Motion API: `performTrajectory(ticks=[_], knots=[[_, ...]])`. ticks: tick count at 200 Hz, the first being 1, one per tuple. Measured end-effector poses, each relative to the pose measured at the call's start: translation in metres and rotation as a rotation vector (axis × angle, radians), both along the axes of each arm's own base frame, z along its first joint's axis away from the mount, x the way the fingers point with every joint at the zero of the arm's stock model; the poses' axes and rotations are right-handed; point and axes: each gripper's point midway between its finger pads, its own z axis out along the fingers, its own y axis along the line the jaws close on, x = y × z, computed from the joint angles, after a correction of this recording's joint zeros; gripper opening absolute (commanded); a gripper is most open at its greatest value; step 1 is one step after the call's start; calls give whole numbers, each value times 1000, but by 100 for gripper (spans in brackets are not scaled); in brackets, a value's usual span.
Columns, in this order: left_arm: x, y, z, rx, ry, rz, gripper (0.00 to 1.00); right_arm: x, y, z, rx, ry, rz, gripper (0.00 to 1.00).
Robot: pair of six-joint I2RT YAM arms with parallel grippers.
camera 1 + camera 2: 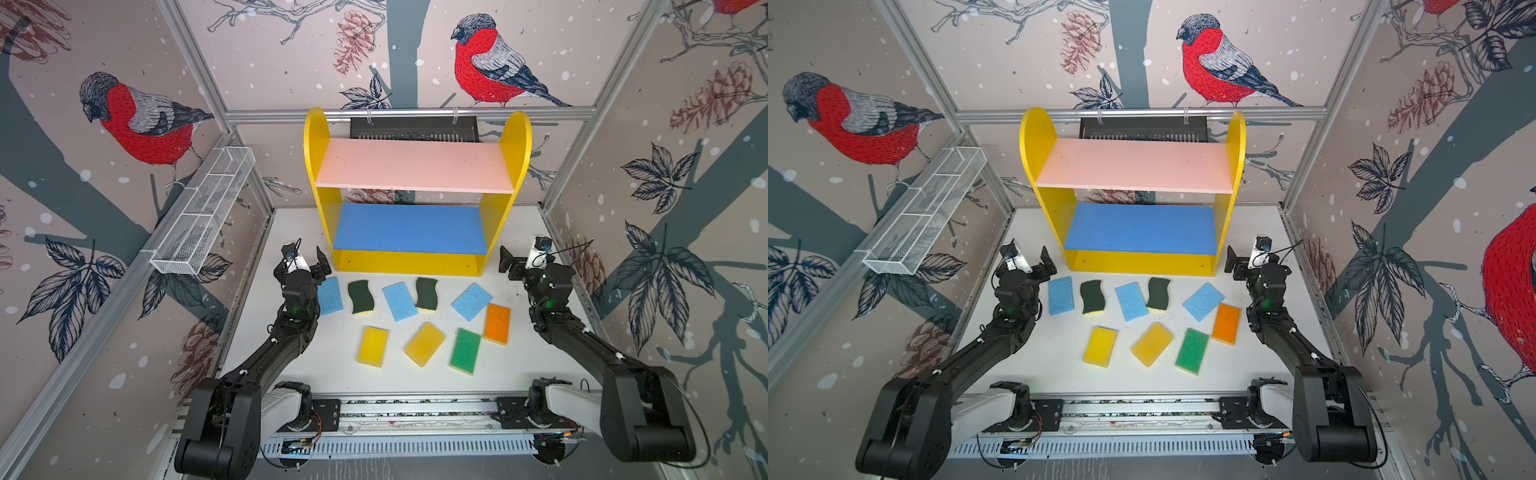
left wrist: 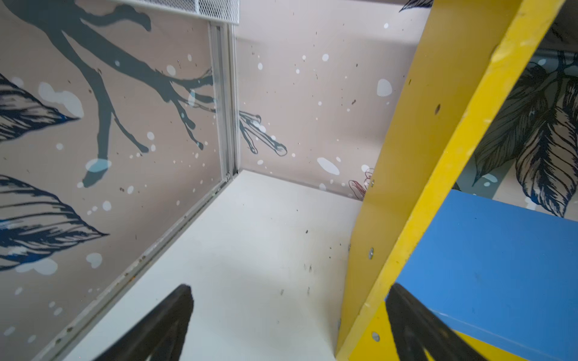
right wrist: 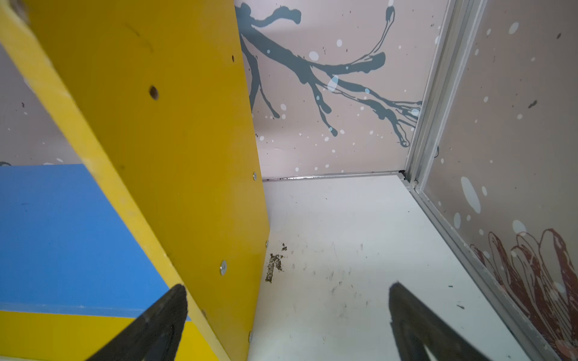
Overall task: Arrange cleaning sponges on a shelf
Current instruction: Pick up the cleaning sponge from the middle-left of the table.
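The shelf [image 1: 492,232] stands at the back of the table, with a pink top board [image 1: 415,166] and a blue middle board [image 1: 409,228], both bare. Several cleaning sponges lie flat in front of it: light blue [image 1: 330,296], dark green wavy [image 1: 359,297], orange [image 1: 497,323], yellow [image 1: 372,346], green [image 1: 465,351]. My left gripper [image 1: 309,264] hovers open by the shelf's left front corner. In the left wrist view it [image 2: 287,322] holds nothing. My right gripper [image 1: 519,262] is open at the right corner, and in the right wrist view it [image 3: 287,322] is also empty.
A long white wire-mesh basket [image 1: 203,212] hangs on the left wall. A black slotted box [image 1: 413,129] sits behind the shelf on the back rail. Patterned walls close in three sides. The arms' base rail [image 1: 415,409] runs along the front.
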Motion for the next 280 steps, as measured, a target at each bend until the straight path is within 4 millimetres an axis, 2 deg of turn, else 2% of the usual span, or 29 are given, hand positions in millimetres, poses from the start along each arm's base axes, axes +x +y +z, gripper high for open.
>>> performTrajectory(ticks=[19,37,97,133,150,184,188,192,243,280], knots=[[3,-8,5,-48,41,-17,91,-11,22,13,-5,-18,28,100],[2,-16,-1,-89,92,-39,89,-20,29,24,-7,-35,12,100],[-22,-18,-23,-198,238,-9,87,-44,28,71,28,-89,-37,100],[-42,-16,-46,-267,349,36,88,-50,15,81,108,-60,-111,100],[-51,-16,-58,-274,405,49,88,-53,14,80,141,-34,-119,100],[-64,-15,-81,-276,498,65,90,-57,13,66,181,56,-133,100],[-65,-16,-85,-278,511,63,97,-58,13,64,177,64,-133,100],[-67,-17,-89,-278,524,59,98,-58,13,62,179,73,-134,100],[-75,-29,-132,-287,684,39,98,-64,16,48,217,139,-122,100],[-77,-38,-150,-290,761,5,98,-65,16,42,221,162,-126,100]])
